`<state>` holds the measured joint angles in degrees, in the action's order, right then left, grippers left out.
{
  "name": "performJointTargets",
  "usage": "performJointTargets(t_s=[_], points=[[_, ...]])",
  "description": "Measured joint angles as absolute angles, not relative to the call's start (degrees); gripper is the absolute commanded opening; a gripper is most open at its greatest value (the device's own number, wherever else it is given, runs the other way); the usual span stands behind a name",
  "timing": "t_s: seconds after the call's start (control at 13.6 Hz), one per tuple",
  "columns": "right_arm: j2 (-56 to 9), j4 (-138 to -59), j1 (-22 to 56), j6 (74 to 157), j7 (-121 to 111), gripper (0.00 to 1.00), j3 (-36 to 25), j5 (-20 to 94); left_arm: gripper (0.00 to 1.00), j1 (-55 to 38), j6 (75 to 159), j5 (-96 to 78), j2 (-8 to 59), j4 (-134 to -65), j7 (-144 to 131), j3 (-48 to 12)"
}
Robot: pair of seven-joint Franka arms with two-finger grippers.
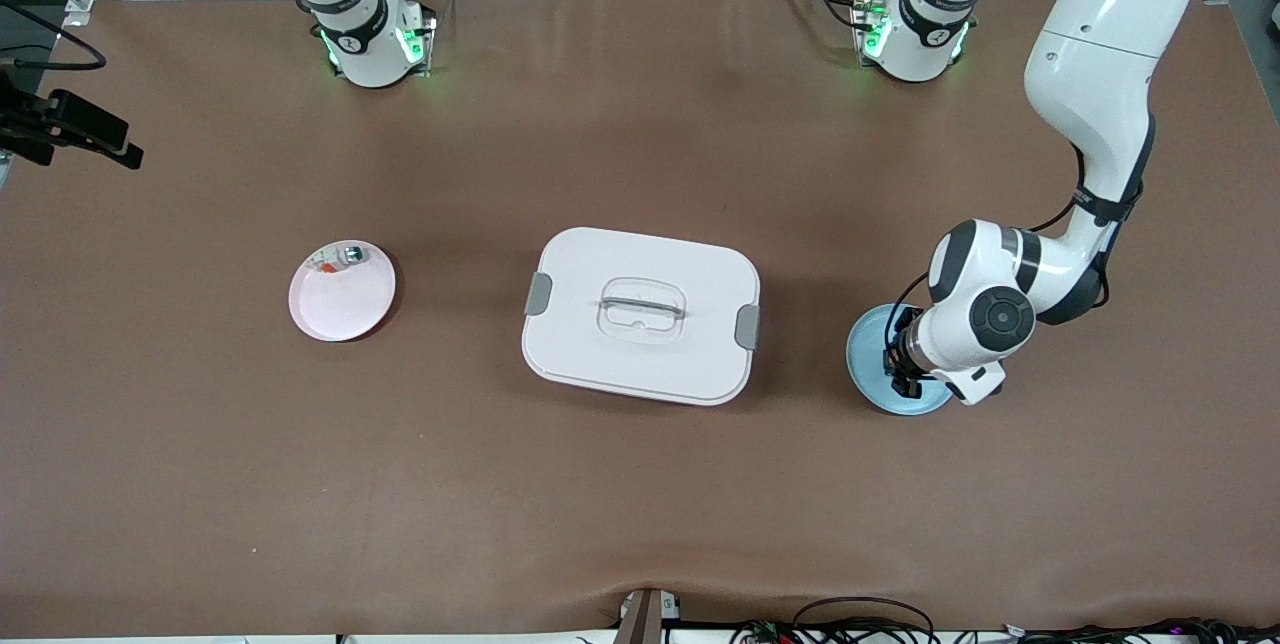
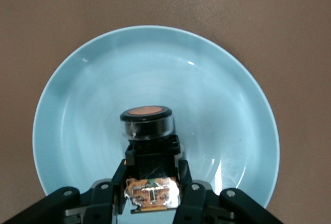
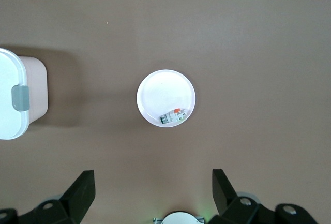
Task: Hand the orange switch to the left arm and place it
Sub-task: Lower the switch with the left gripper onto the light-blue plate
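I have the left gripper point(image 2: 152, 180) clenched on the orange switch point(image 2: 148, 131) low over the blue plate point(image 1: 866, 349) at the frame's lower right — beside the box point(image 1: 640, 314). The right gripper point(image 3: 153, 192) waits spread, high at the table's far left edge — its part done, I'd judge.

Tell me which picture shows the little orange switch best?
The left wrist view: the orange switch fills the middle, pinched in the left tool over the blue plate. In the front view the arm hides it. The right wrist view misses it.
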<state>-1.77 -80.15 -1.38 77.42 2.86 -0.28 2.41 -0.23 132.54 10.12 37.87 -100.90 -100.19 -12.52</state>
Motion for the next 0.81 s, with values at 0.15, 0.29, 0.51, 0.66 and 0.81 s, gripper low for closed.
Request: performJointTargets(t_s=[0.15,0.29,0.51,0.66,0.81], points=[[-1.77,-80.15,-1.35,77.97,2.85,1.00,-0.20,2.41,0.05,-0.18,132.54,10.12,37.87,-100.90,-100.19,-12.52],[-1.77,-80.14,-1.35,79.34,2.85,1.00,-0.19,2.41,0.23,-0.16,132.54,10.12,37.87,-100.90,-100.19,-12.52],[-1.77,-80.14,-1.35,80.61,2.85,1.00,-0.20,2.41,0.83,-0.16,132.54,10.12,37.87,-100.90,-100.19,-12.52],[-1.76,-80.14,-1.35,80.75,2.85,1.00,-0.20,2.38,1.00,-0.16,132.87,10.12,37.87,-100.89,-100.19,-12.52],[-1.76,-80.14,-1.35,80.78,2.84,1.00,-0.20,2.31,1.00,-0.12,134.26,10.12,37.87,-100.84,-100.37,-12.51]])
